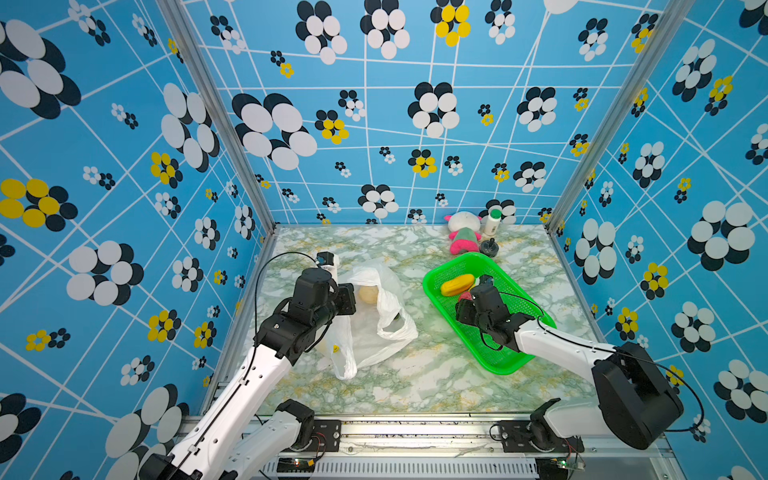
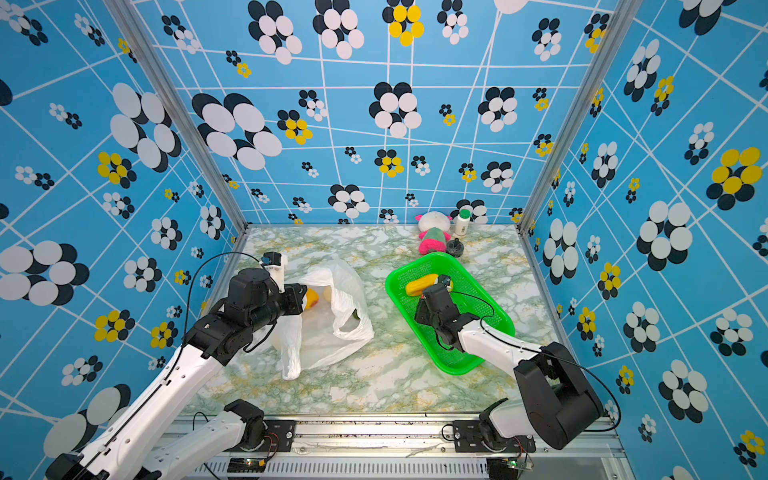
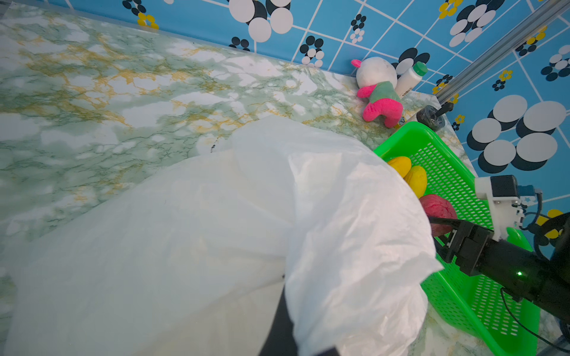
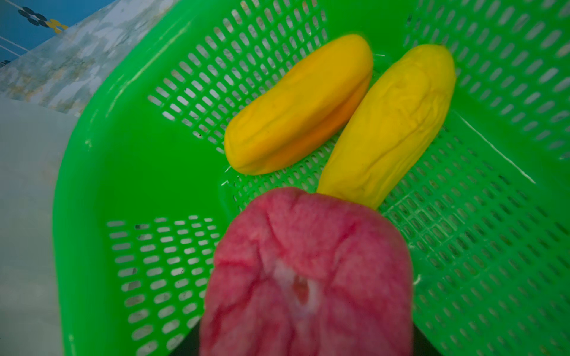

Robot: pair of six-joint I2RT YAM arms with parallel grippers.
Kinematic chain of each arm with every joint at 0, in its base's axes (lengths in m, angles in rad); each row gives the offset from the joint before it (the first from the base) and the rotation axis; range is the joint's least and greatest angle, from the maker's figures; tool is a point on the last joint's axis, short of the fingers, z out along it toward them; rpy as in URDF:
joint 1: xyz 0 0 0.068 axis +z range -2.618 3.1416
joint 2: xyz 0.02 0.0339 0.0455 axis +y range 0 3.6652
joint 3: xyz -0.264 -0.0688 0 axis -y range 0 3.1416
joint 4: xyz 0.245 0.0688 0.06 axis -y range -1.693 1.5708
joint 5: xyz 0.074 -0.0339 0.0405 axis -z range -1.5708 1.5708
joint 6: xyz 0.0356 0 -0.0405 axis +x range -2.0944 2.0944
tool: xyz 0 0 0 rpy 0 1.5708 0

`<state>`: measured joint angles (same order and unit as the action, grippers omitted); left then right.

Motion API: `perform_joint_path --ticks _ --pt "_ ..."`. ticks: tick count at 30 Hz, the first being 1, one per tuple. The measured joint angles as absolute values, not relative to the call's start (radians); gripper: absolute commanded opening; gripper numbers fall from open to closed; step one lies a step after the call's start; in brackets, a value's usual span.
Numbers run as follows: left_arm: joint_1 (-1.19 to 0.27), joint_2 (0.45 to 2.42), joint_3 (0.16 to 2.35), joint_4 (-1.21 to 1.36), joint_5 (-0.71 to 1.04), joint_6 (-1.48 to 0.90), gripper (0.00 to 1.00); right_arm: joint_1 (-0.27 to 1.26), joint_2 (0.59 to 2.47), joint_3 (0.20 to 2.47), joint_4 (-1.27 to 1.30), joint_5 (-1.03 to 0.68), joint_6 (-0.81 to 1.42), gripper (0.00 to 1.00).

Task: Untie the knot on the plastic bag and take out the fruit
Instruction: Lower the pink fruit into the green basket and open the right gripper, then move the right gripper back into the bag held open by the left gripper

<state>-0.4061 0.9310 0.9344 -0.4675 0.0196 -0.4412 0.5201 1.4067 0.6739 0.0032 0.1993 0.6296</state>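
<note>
Fruit first: the right claw (image 3: 439, 229) is clamped on the wrinkled red-pink fruit (image 4: 308, 271) inside the green basket (image 1: 498, 361) at three o'clock on the desk (image 1: 436, 382), with two yellow fruits (image 4: 296, 104) lying side by side at its eleven o'clock. Over at nine o'clock the left claw (image 1: 355, 297) is pinched shut on the rim of the plastic bag (image 1: 374, 332), its mouth gaping and a beige fruit (image 1: 368, 294) showing inside.

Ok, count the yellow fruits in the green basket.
2. One yellow fruit and the second yellow fruit lie side by side at the green basket's far end, beyond the red fruit. None seems hidden.
</note>
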Motion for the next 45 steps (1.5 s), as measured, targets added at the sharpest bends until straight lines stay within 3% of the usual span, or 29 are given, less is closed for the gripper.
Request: perform_joint_path --ticks 2,9,13,17,20,22,28,32,37,45 --pt "-0.406 0.921 0.934 -0.467 0.020 -0.441 0.00 0.520 1.409 0.674 0.003 0.196 0.633 0.69" --pt "-0.406 0.920 0.934 -0.468 0.020 -0.441 0.00 0.520 1.367 0.674 -0.019 0.200 0.643 0.88" --pt "-0.406 0.918 0.934 -0.469 0.019 -0.437 0.00 0.520 1.268 0.673 -0.023 0.212 0.631 0.90" --pt "-0.406 0.916 0.934 -0.468 0.019 -0.434 0.00 0.553 1.157 0.672 -0.051 0.249 0.600 0.85" --pt "-0.406 0.917 0.934 -0.468 0.020 -0.434 0.00 0.669 1.032 0.667 -0.057 0.279 0.529 0.67" --pt "-0.406 0.917 0.934 -0.468 0.020 -0.434 0.00 0.753 0.942 0.667 -0.044 0.277 0.465 0.61" --pt "-0.405 0.920 0.934 -0.464 0.024 -0.434 0.00 0.987 0.852 0.659 0.069 0.256 0.273 0.59" --pt "-0.405 0.928 0.934 -0.464 0.031 -0.434 0.00 1.141 0.973 0.669 0.121 0.256 0.170 0.57" --pt "-0.405 0.931 0.934 -0.463 0.032 -0.434 0.00 1.273 1.277 0.771 0.207 0.236 0.087 0.49" --pt "-0.405 0.934 0.934 -0.464 0.043 -0.434 0.00 1.323 1.658 0.995 0.282 0.260 0.082 0.31"
